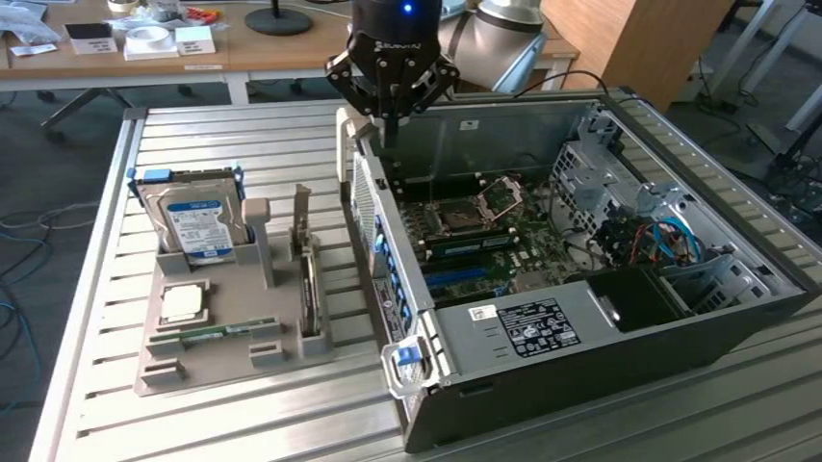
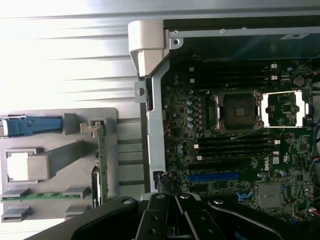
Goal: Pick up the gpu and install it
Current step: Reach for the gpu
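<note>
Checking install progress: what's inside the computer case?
Motherboard with open processor socket, bare blue card slot, power supply, cables. The power supply covers part of the board; behind the drive cage can't be seen.

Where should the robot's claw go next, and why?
Probably sideways, across to the grey plastic holder. The gpu, a green circuit board with a silver end bracket, stands on edge there, not yet picked up, while the shut black gripper hangs empty above the open black computer case's rear edge.
</note>
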### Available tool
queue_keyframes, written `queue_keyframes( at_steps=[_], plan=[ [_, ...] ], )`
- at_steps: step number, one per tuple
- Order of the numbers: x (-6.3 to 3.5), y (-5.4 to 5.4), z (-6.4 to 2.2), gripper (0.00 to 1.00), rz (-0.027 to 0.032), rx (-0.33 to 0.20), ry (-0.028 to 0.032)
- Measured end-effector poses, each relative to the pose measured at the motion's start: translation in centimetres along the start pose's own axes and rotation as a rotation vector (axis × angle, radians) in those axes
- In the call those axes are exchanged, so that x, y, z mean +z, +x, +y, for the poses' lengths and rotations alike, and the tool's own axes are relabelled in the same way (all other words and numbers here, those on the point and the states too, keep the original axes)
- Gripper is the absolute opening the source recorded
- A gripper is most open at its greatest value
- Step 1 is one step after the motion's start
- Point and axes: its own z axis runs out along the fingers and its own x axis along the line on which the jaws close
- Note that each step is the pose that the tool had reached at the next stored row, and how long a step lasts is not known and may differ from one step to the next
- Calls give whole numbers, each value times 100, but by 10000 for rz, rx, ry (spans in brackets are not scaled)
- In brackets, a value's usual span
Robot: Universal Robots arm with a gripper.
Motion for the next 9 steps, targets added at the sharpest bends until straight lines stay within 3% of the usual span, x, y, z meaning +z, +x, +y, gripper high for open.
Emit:
queue_keyframes(
  at_steps=[9],
  plan=[
    [2, 104, -8, 11, 1, 0, 0]
  ],
)
